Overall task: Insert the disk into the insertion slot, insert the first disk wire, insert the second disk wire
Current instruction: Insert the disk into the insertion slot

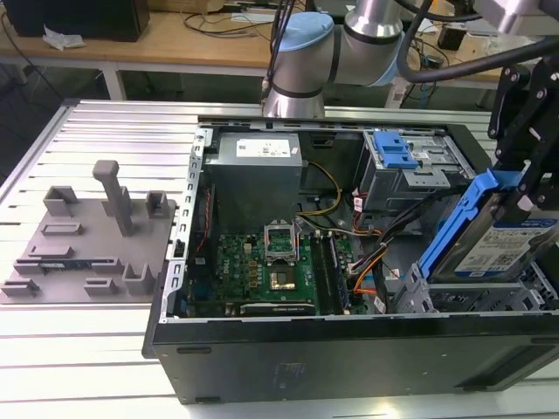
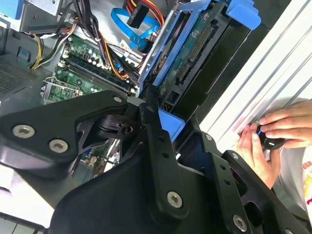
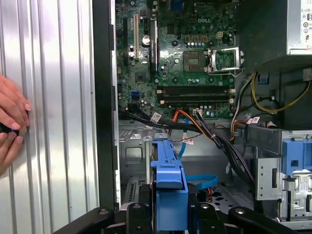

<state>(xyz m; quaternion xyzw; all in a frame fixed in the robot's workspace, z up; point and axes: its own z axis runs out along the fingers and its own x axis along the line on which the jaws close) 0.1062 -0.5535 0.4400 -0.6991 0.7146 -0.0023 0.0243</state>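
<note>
Bench (image 1: 79, 349) carries the open case (image 1: 349, 362). My tool (image 3: 170, 214) is clamped on the disk (image 1: 511, 249) by its blue carrier. The disk is tilted over the slot (image 1: 489, 298), at the exterior view's right. Red-orange wires (image 1: 365, 266) and blue cable (image 3: 202, 181) lie in the case nearby.

An open case (image 1: 349, 353) lies on the ribbed tabletop (image 1: 79, 349); at the exterior view's right the pincer (image 1: 522, 170) grips the disk (image 1: 515, 249), tilted in its blue carrier, lower end at the slot (image 1: 489, 298); a grey fixture (image 1: 87, 249) sits at the left, beside the case; motherboard (image 1: 262, 271) exposed.
</note>
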